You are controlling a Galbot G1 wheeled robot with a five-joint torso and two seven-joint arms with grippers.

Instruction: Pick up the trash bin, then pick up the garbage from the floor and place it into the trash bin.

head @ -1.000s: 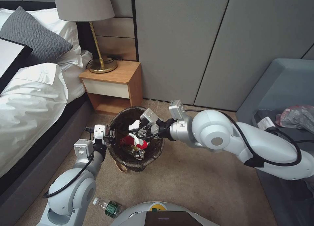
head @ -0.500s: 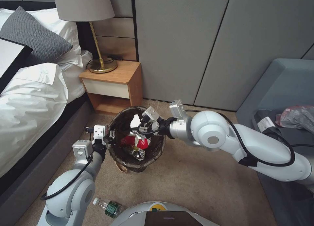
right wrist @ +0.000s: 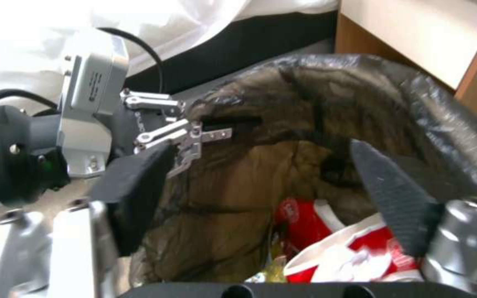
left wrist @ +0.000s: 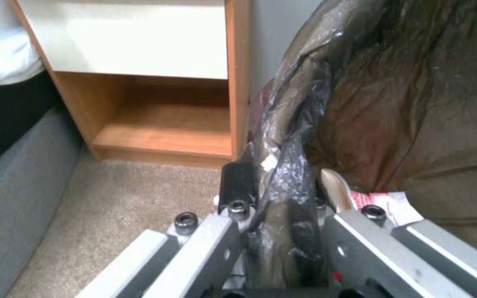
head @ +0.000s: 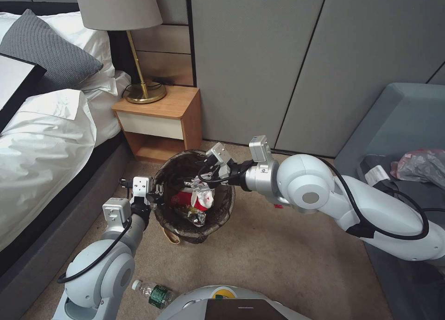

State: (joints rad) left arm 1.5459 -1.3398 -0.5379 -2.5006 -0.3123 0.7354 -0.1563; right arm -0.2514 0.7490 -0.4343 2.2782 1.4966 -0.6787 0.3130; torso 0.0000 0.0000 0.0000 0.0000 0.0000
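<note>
- Beige carpet (head: 278,264) covers a bedroom floor, with a bed (head: 41,139) at 9 o'clock, a wooden nightstand (head: 160,118) carrying a brass lamp (head: 139,79) at 11 o'clock, and grey wall panels (head: 301,56) at 12 o'clock.
- At the centre of the head view sits the bin (head: 218,216), its dark liner (head: 174,172) folded over the rim.
- Inside the bin lie red-and-white wrappers (head: 197,199) and a crinkled foil piece (head: 192,215); the right wrist view shows the wrappers (right wrist: 354,252) deep in the liner (right wrist: 261,182).
- The left gripper (head: 155,190) is at the bin's 9 o'clock edge, clenched on the rim; the left wrist view shows its fingers (left wrist: 238,182) pinching the liner (left wrist: 294,165) and rim between them.
- The right gripper (head: 204,174) reaches in from 3 o'clock and hangs over the bin's mouth, jaws released and spread, nothing between its pads (right wrist: 393,203).
- A clear bottle (head: 153,293) with a green label lies on the carpet at 7 o'clock, well apart from the bin, near the robot's base.
- A grey sofa (head: 398,121) at 3 o'clock holds a translucent plastic bag (head: 422,165).
</note>
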